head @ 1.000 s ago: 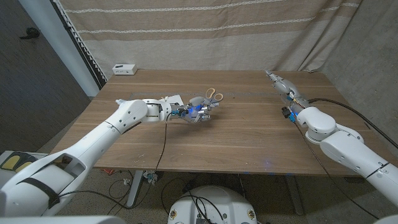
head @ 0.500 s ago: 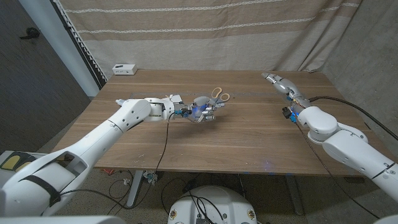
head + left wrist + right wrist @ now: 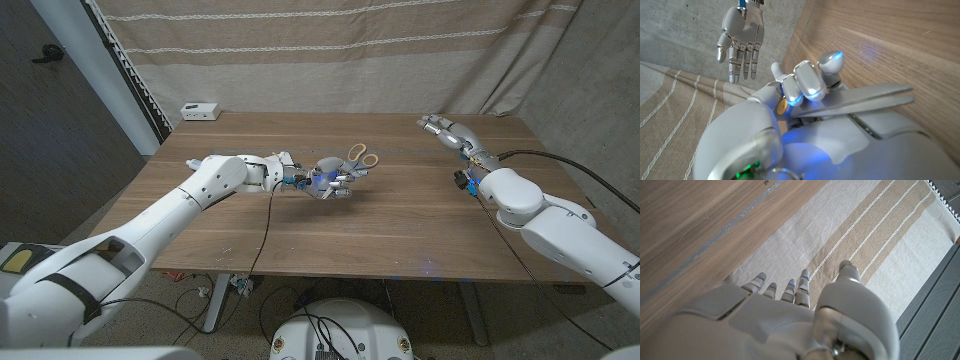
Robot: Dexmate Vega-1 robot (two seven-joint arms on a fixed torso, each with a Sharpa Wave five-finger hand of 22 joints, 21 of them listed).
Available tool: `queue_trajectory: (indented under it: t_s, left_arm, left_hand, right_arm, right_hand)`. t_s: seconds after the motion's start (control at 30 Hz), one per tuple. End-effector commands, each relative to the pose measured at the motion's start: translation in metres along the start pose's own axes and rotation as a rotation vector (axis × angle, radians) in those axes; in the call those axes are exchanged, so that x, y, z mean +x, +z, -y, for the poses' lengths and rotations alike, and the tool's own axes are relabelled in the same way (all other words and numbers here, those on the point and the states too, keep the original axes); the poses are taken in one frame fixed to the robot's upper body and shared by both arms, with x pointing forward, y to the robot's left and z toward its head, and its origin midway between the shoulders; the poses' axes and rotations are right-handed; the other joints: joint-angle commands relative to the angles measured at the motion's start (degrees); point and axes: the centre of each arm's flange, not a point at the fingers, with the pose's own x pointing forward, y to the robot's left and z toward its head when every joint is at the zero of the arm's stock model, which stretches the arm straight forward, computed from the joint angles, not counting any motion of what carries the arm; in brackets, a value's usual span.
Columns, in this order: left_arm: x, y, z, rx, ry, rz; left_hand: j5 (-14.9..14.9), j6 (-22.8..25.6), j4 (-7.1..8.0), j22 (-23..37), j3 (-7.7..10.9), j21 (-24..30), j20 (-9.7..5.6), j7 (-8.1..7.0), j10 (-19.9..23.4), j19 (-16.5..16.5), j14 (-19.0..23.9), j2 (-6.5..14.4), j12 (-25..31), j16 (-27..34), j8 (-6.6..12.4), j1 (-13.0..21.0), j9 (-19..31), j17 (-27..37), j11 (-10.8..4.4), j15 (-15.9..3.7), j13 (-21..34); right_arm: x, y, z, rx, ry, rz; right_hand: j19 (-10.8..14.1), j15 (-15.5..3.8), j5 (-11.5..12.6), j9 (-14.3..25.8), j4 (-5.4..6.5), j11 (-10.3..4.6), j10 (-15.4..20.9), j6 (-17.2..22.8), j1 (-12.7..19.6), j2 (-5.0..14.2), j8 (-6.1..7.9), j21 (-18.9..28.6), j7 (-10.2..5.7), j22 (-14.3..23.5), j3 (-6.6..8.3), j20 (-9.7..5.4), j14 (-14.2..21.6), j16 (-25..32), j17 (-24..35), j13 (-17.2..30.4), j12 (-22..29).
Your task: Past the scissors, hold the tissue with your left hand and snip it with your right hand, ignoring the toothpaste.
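The left robot hand (image 3: 330, 181), gripping the scissors (image 3: 360, 158), carried them rightward across the table (image 3: 400, 215). The right robot hand (image 3: 440, 128), fingers spread, shifted slightly left at the far edge.

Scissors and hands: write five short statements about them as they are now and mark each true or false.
1. The left hand holds the scissors. True.
2. The scissors' handles are blue. False: they are orange.
3. The right hand holds a tissue. False: it holds nothing, its fingers apart.
4. The scissors' blades show in the left wrist view, close together. True.
5. A white box sits at the table's far left corner. True.
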Motion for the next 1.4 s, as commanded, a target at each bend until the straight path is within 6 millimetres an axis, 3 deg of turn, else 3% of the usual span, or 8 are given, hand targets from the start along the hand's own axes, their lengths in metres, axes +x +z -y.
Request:
queue_trajectory:
  t_s: [0.03, 0.7, 0.87, 0.93, 1.1, 1.4]
  left_arm:
    - [0.005, 0.001, 0.006, 0.027, -0.044, -0.029]
    - [0.015, -0.002, 0.013, 0.068, -0.089, -0.075]
    - [0.016, -0.002, 0.015, 0.075, -0.096, -0.077]
    - [0.016, -0.002, 0.015, 0.074, -0.096, -0.077]
    - [0.016, -0.003, 0.015, 0.065, -0.086, -0.081]
    - [0.017, -0.004, 0.014, 0.063, -0.083, -0.085]
  left_hand:
    - [0.31, 1.03, -0.26, 0.09, 0.07, -0.12, -3.65, 0.74, 0.48, 0.42, 0.01, 0.17, 0.33, 0.59, 0.09, 0.67, -0.42, 0.03, 0.06, 0.08, 0.32]
    - [0.32, 0.48, -0.33, 0.08, -0.04, -0.19, -3.64, 0.55, 0.4, 0.44, 0.04, 0.13, 0.3, 0.75, 0.47, 0.73, 0.06, -0.49, 0.07, 0.07, 0.3]
    - [0.29, 0.69, -0.24, 0.09, -0.06, -0.29, -3.63, 0.16, 0.21, 0.18, -0.11, 0.08, 0.29, 1.17, 0.16, 0.62, -0.69, -0.11, 0.07, 0.1, 0.32]
    - [0.3, 0.79, -0.25, 0.07, -0.06, -0.28, -3.63, 0.22, 0.12, 0.18, -0.15, 0.1, 0.28, 1.13, 0.05, 0.63, -0.97, -0.18, 0.09, 0.08, 0.31]
    - [0.33, 0.78, -0.34, 0.2, -0.02, -0.16, -3.63, 0.39, 0.07, 0.16, -0.15, 0.11, 0.31, 0.99, 0.24, 0.67, -0.74, -0.43, 0.06, 0.07, 0.31]
    - [0.32, 0.34, -0.31, 0.42, -0.05, -0.01, -3.64, 0.54, 0.11, 0.25, 0.03, 0.15, 0.34, 1.26, 0.37, 0.63, -0.35, -0.27, 0.04, 0.06, 0.31]
  right_arm:
    - [0.0, 0.011, -0.002, -0.066, 0.047, 0.004]
    - [-0.01, 0.021, 0.001, -0.184, 0.077, -0.033]
    - [-0.011, 0.022, 0.001, -0.208, 0.079, -0.028]
    - [-0.011, 0.023, 0.001, -0.211, 0.081, -0.021]
    - [-0.012, 0.026, 0.0, -0.233, 0.089, -0.007]
    - [-0.014, 0.036, -0.004, -0.28, 0.13, 0.018]
  right_hand:
    - [-0.54, -0.69, 0.51, 0.09, -0.35, 0.41, -0.66, 0.81, 1.76, 0.03, 0.26, 0.06, -0.22, 0.16, 1.11, -0.38, -2.76, 0.22, 0.18, 0.14, -0.2]
    - [-1.34, -0.45, 1.53, 0.18, -2.24, 1.92, -2.27, 0.6, 7.44, -0.92, -0.3, -0.23, -0.25, 0.14, 3.84, -0.41, -3.83, -0.04, 0.1, 0.14, -0.78]
    - [-1.34, -0.59, 1.93, 0.29, -2.5, 2.01, -1.47, 2.87, 9.79, -0.95, 0.39, -0.17, -0.4, 0.15, 4.91, -0.36, -3.73, 0.09, 0.08, 0.14, -0.4]
    - [-1.15, -0.98, 2.09, 0.35, -2.5, 1.34, -0.55, 4.11, 10.9, -1.07, 0.75, -0.09, -0.7, 0.15, 5.36, -0.55, -3.51, 0.19, 0.07, 0.14, -0.05]
    - [-1.06, -1.56, 2.28, 0.48, -2.34, 0.97, 0.34, 6.8, 12.51, -1.2, 1.57, -0.04, -2.19, 0.14, 5.96, -0.88, -3.42, 0.2, 0.07, 0.13, 0.25]
    - [-1.47, -1.62, 2.36, 0.6, -2.06, 2.29, 0.44, 9.18, 13.82, -1.41, 2.22, -0.19, -3.29, 0.15, 6.32, -0.92, -3.61, 0.12, 0.08, 0.12, 0.22]
